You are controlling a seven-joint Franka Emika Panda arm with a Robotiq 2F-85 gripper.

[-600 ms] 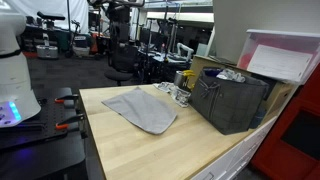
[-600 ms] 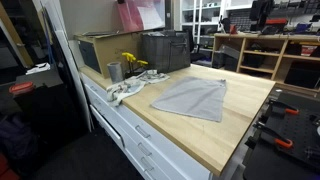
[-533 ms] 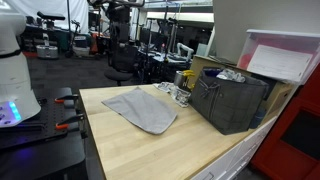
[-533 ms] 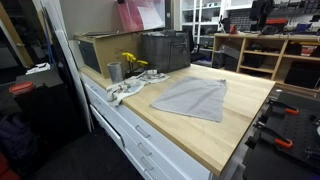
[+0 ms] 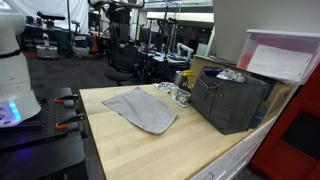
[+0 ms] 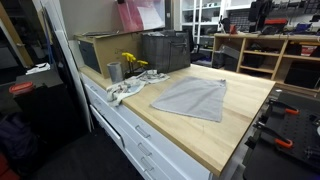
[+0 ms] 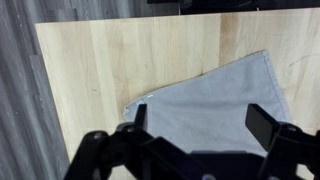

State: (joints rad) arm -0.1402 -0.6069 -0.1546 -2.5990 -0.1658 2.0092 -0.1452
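Note:
A grey cloth (image 5: 140, 108) (image 6: 192, 98) lies spread flat on the light wooden tabletop (image 5: 175, 150) (image 6: 235, 130). In the wrist view the cloth (image 7: 210, 85) fills the lower right, with one corner pointing left over the bare wood (image 7: 100, 60). My gripper (image 7: 200, 122) hangs high above the cloth, open, with its two black fingers (image 7: 266, 122) wide apart and nothing between them. It touches nothing. Both exterior views show the gripper; the robot's white base (image 5: 14, 70) appears.
A dark grey crate (image 5: 228, 100) (image 6: 165, 50) stands at the table's far side, with a metal cup (image 6: 115, 71), a yellow item (image 6: 130, 61) and a crumpled white rag (image 6: 122, 90) beside it. A cardboard box (image 6: 100, 50) sits behind. Red-handled clamps (image 5: 65, 100) lie next to the table.

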